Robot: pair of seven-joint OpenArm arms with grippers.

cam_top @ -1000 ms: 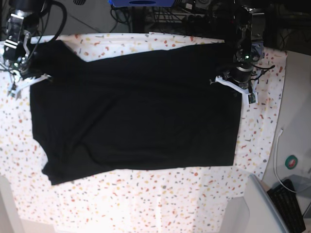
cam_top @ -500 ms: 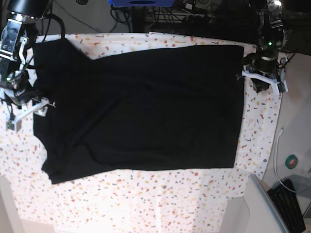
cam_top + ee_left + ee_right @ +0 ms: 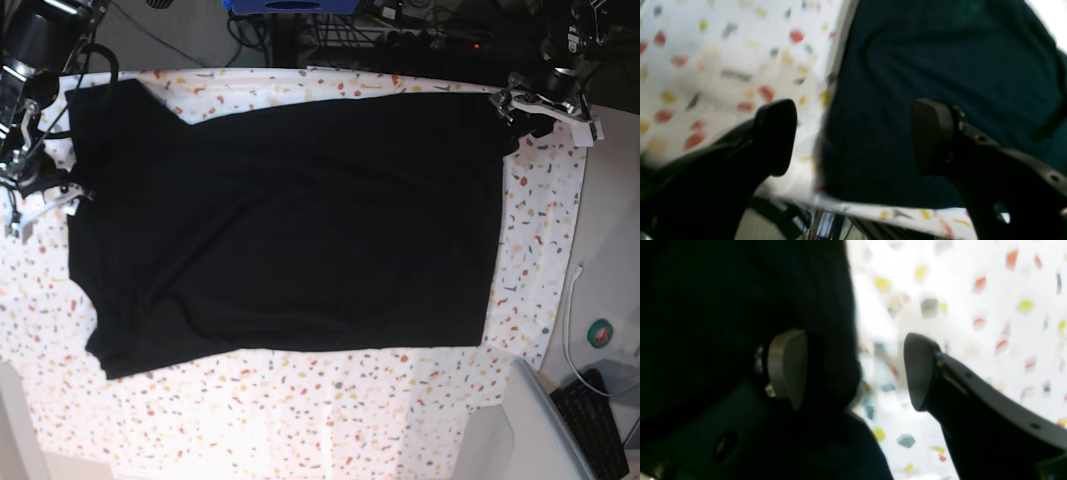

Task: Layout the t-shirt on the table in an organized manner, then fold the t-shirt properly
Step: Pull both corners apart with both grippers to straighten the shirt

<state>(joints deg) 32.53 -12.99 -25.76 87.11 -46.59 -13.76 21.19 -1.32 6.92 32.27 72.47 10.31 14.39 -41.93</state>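
Now t-shirt (image 3: 285, 225) spread flat mid-tabletop (image 3: 300, 420), long axis 9-to-3 o'clock; which end is neck, cannot tell. Soft, limp, light cloth: likely sags, wrinkles; pinch edges or corners. Left gripper (image 3: 853, 140) fingers wide apart, holding nothing, over 1 o'clock corner. Right gripper (image 3: 853, 370) fingers spread, empty, at 10 o'clock edge.
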